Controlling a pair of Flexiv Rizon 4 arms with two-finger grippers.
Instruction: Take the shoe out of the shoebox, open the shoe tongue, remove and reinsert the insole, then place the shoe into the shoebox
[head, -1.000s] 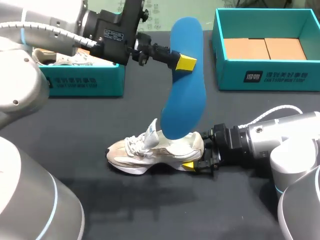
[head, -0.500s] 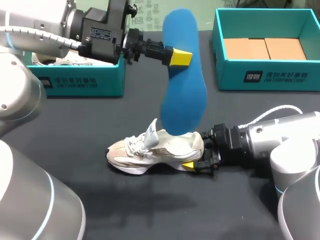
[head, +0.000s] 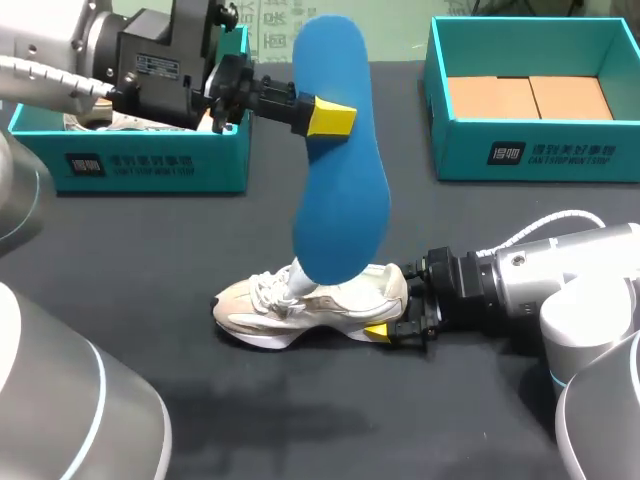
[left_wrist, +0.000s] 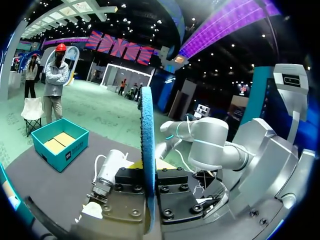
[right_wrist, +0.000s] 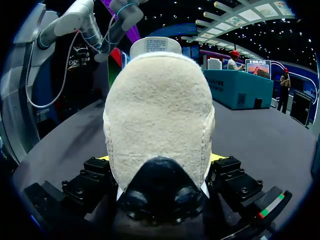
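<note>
The shoe (head: 310, 305) stands on its sole near the middle of the bench, its heel clamped between my right fingers (head: 378, 331). The blue insole (head: 335, 150) hangs upright over its opening, pinched near the upper end by my left fingers (head: 330, 117). It looks light and bendy, so I judge a flat pinch suits it. The soft shoe is best held at its firmer heel.
</note>
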